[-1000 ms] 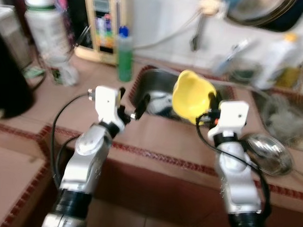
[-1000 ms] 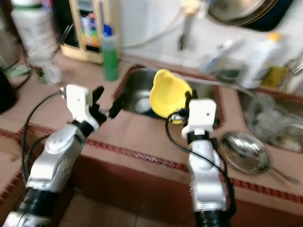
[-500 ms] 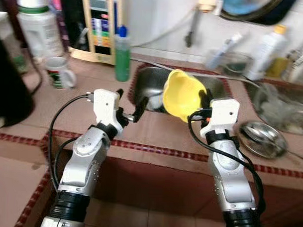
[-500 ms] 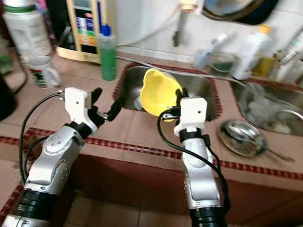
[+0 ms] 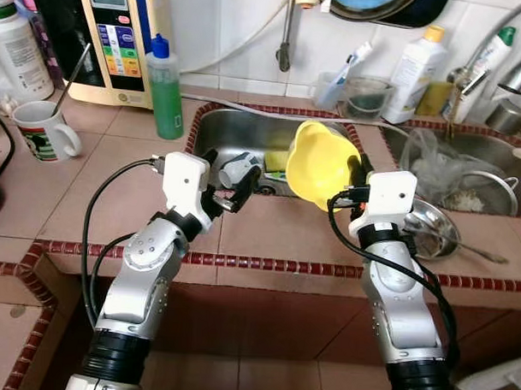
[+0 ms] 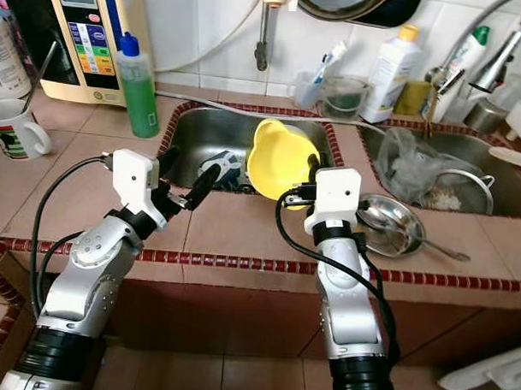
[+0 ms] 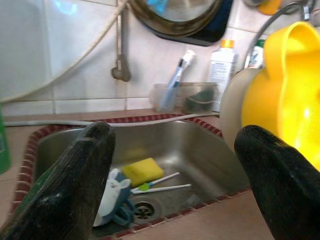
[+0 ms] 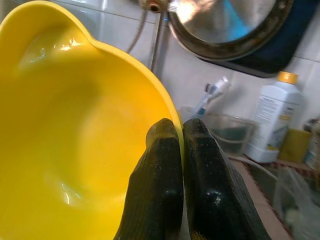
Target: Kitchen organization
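Right gripper (image 8: 181,137) clamped on the rim of a yellow bowl (image 5: 321,163) above the sink (image 5: 245,135), left gripper (image 5: 228,178) spread apart, empty, over the sink's near edge

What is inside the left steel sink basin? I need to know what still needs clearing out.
In the left stainless steel sink basin lie a yellow sponge, two toothbrushes and a white-and-blue object beside the drain. The yellow plastic bowl held by the right tool hides the basin's right side.
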`<state>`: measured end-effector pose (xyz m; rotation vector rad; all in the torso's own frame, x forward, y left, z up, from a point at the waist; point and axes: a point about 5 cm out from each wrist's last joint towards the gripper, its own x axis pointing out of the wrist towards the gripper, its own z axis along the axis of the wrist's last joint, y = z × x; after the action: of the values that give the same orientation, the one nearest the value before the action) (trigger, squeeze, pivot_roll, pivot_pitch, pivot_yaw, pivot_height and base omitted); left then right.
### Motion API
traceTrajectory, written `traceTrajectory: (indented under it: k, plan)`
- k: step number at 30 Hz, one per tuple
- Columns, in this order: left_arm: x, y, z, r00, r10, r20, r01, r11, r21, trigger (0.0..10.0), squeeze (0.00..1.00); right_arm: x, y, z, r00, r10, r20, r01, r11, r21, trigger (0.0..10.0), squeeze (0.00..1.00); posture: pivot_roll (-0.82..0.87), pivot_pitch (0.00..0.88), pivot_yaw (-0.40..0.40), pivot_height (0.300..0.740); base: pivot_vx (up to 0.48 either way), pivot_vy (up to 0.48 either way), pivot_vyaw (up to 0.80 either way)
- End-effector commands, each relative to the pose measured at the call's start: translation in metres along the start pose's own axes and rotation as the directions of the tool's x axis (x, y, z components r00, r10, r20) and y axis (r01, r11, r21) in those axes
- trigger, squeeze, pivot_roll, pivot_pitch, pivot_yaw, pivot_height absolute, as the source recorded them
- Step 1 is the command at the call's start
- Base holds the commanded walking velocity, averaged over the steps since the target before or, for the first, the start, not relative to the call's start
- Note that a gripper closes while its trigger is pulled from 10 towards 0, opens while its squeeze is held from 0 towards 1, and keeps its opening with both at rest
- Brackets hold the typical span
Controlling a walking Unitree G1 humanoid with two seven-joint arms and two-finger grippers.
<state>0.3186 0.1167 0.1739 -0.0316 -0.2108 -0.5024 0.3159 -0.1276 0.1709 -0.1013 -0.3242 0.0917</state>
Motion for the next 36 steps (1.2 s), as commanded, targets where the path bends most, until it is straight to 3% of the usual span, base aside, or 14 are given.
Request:
traceTrajectory:
  k: [1, 5, 9, 12, 23, 36]
  plan:
    - [0.0008, -0.005, 0.0022, 1.0, -0.016, 0.012, 0.016, 1.0, 0.006, 10.0, 0.0, 0.0022, -0.0059, 0.0049, 1.0, -0.015, 0.025, 0.015, 1.0, -0.01, 10.0, 0.0, 0.02, 0.0, -0.057, 0.74, 0.0, -0.472, 0.0]
    - [0.0005, -0.0052, 0.002, 1.0, -0.017, 0.015, 0.017, 1.0, 0.004, 10.0, 0.0, 0.0018, -0.0048, 0.005, 1.0, -0.009, 0.025, 0.009, 1.0, -0.009, 10.0, 0.0, 0.02, 0.0, -0.059, 0.74, 0.0, -0.472, 0.0]
    - [0.0012, -0.0025, -0.0033, 1.0, 0.025, -0.017, -0.026, 0.998, -0.064, 10.0, 0.0, 0.0017, -0.0044, 0.005, 1.0, -0.004, 0.025, 0.004, 1.0, -0.01, 10.0, 0.0, 0.01, 0.0, -0.059, 0.74, 0.0, 0.0, 0.0]
    - [0.0012, -0.0016, -0.0022, 1.0, 0.017, -0.011, -0.018, 0.999, -0.034, 10.0, 0.0, 0.0016, -0.0045, 0.0049, 1.0, -0.002, 0.025, 0.002, 1.0, -0.011, 10.0, 0.0, 0.01, 0.0, -0.059, 0.74, 0.0, 0.0, 0.0]
    - [0.0003, -0.0019, -0.001, 1.0, -0.003, -0.01, 0.002, 0.998, -0.059, 10.0, 0.0, 0.0008, -0.0039, 0.005, 1.0, 0.003, 0.025, -0.003, 1.0, -0.012, 10.0, 0.0, 0.01, 0.0, -0.061, 0.74, 0.0, 0.0, 0.0]
    - [0.0005, -0.0032, -0.001, 1.0, -0.02, -0.009, 0.019, 0.998, -0.055, 10.0, 0.0, 0.0012, -0.0013, 0.005, 1.0, 0.013, 0.028, -0.013, 1.0, -0.01, 10.0, 0.0, 0.02, 0.0, -0.064, 0.74, 0.332, 0.0, 0.0]
